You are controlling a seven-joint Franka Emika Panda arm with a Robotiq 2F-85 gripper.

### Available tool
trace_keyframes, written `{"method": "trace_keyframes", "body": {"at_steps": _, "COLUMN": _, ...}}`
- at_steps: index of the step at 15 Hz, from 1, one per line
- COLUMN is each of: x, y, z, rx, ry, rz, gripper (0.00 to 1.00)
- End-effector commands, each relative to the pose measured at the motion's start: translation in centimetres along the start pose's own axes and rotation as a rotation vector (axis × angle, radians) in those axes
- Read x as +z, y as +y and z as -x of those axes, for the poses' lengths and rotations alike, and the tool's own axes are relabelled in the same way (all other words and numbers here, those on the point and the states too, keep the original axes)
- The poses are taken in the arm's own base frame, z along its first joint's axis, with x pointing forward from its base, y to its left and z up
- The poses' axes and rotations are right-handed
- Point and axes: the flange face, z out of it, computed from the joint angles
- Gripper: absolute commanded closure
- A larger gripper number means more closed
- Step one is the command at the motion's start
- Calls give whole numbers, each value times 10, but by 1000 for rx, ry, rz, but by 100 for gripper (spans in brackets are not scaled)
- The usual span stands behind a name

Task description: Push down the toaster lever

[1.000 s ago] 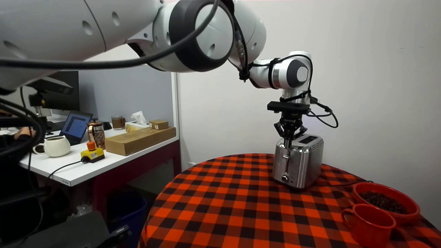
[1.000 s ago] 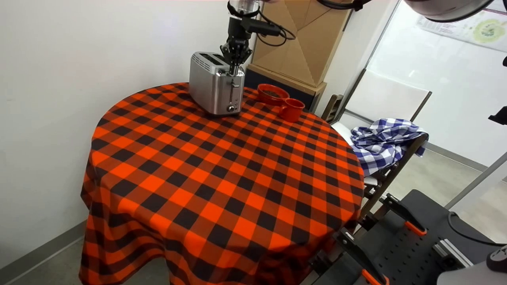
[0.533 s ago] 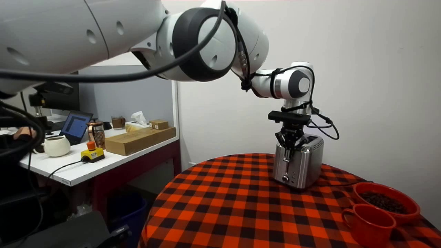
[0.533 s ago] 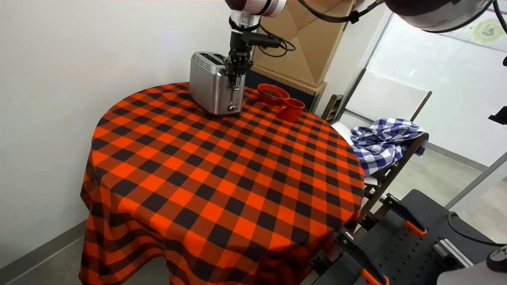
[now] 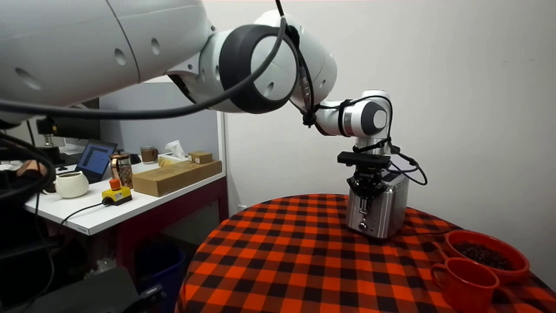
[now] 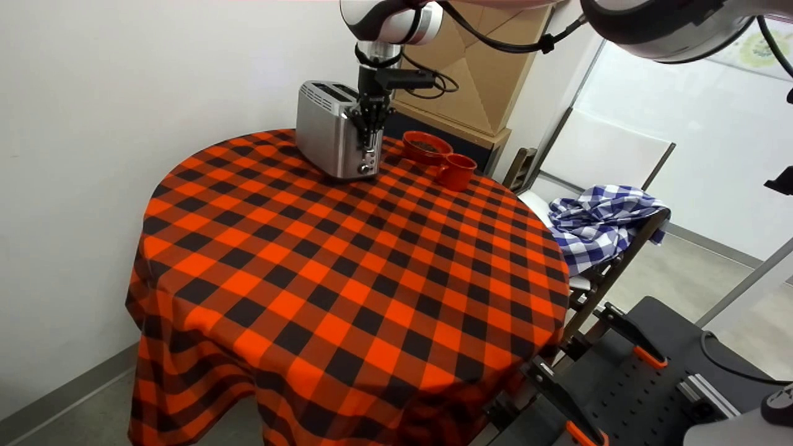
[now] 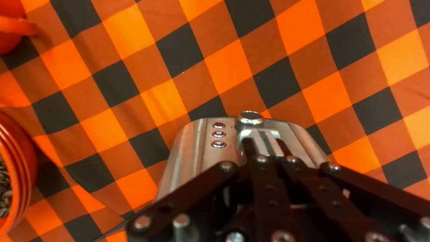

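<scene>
While the toaster [image 5: 383, 213] stands nearby, a bowl [image 5: 517, 257] holds beans [image 5: 482, 254].

In an exterior view, looking past nearby robot arm [image 5: 278, 65], across table [image 5: 278, 261] to toaster [image 5: 384, 213]. In an exterior view, angled down on table, w/ chair [image 6: 601, 145] at pic. R. Wrist view: v. close, facing down past gripper [image 7: 266, 142]. All 3 share toaster, mug [image 5: 467, 289] & bowl [image 5: 514, 276].
</scene>
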Motion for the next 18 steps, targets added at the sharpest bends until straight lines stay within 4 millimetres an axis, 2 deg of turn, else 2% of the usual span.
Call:
{"method": "trace_keyframes", "body": {"at_steps": 1, "x": 35, "y": -8, "z": -6, "rx": -65, "ry": 46, "rz": 71, "gripper": 100}}
{"method": "trace_keyframes", "body": {"at_steps": 5, "x": 59, "y": -14, "z": -5, "rx": -119, "ry": 65, "rz": 93, "gripper": 100}}
{"method": "trace_keyframes", "body": {"at_steps": 8, "x": 60, "y": -17, "z": -5, "rx": -155, "ry": 69, "rz": 109, "gripper": 100}}
{"method": "trace_keyframes", "body": {"at_steps": 10, "x": 52, "y": -17, "z": -7, "rx": -157, "ry": 83, "rz": 103, "gripper": 100}}
{"method": "trace_keyframes", "body": {"at_steps": 11, "x": 43, "y": -16, "z": -7, "rx": -150, "ry": 84, "rz": 84, "gripper": 74}}
{"method": "trace_keyframes", "body": {"at_steps": 12, "x": 36, "y": -15, "z": -7, "rx": -141, "ry": 92, "rz": 71, "gripper": 73}}
{"method": "trace_keyframes", "body": {"at_steps": 13, "x": 29, "y": -14, "z": -8, "rx": -131, "ry": 102, "rz": 56, "gripper": 68}}
{"method": "trace_keyframes", "body": {"at_steps": 18, "x": -18, "y": -9, "z": -2, "rx": -99, "ry": 140, "rz": -20, "gripper": 31}}
